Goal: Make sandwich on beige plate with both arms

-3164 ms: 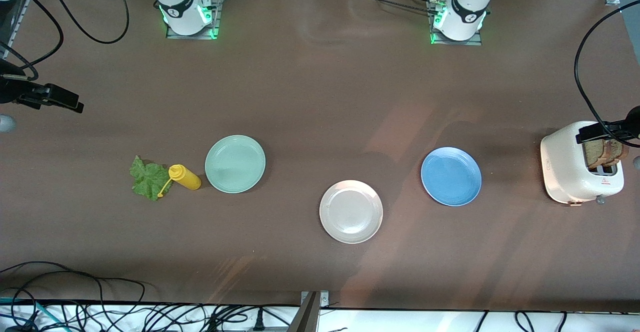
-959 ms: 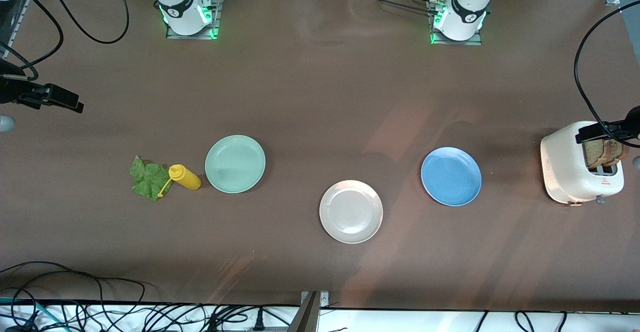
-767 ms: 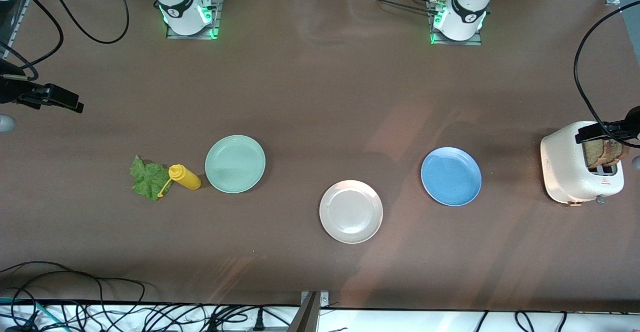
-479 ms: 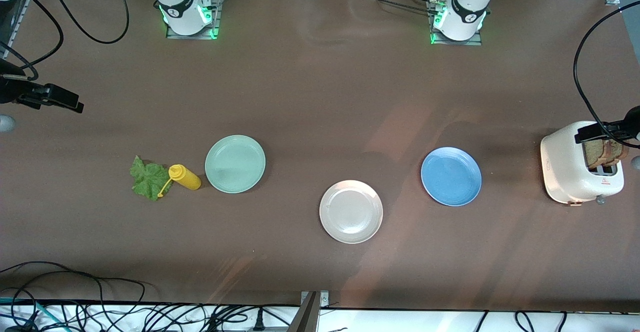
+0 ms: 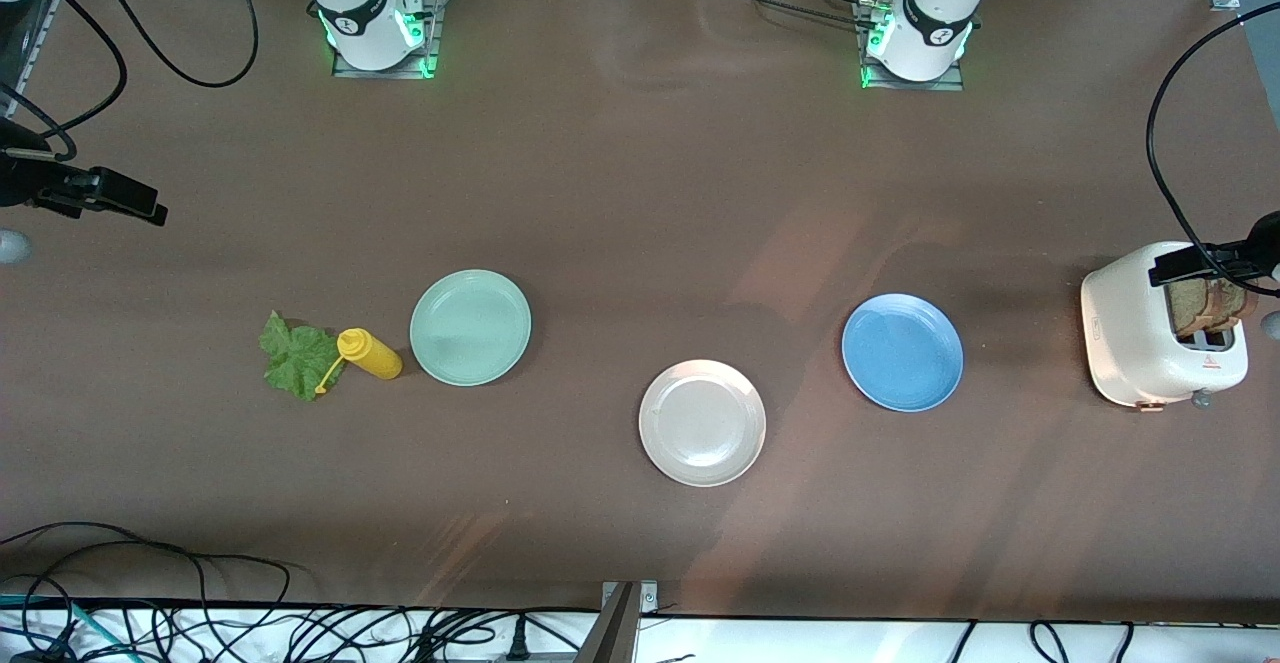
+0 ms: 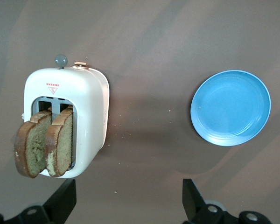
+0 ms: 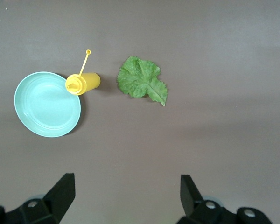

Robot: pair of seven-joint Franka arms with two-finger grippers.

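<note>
The beige plate (image 5: pixel 702 423) lies bare, nearest the front camera of the three plates. Two brown toast slices (image 5: pixel 1212 305) (image 6: pixel 44 148) stand in the slots of a white toaster (image 5: pixel 1150 328) at the left arm's end of the table. A green lettuce leaf (image 5: pixel 297 356) (image 7: pixel 142 80) lies flat at the right arm's end. My left gripper (image 6: pixel 129 186) hangs open high over bare table between the toaster and the blue plate. My right gripper (image 7: pixel 127 182) hangs open high over bare table near the lettuce. Neither holds anything.
A yellow squeeze bottle (image 5: pixel 372 354) lies on its side between the lettuce and a mint-green plate (image 5: pixel 470 327). A blue plate (image 5: pixel 902 352) sits between the beige plate and the toaster. Cables run along the table edge nearest the front camera.
</note>
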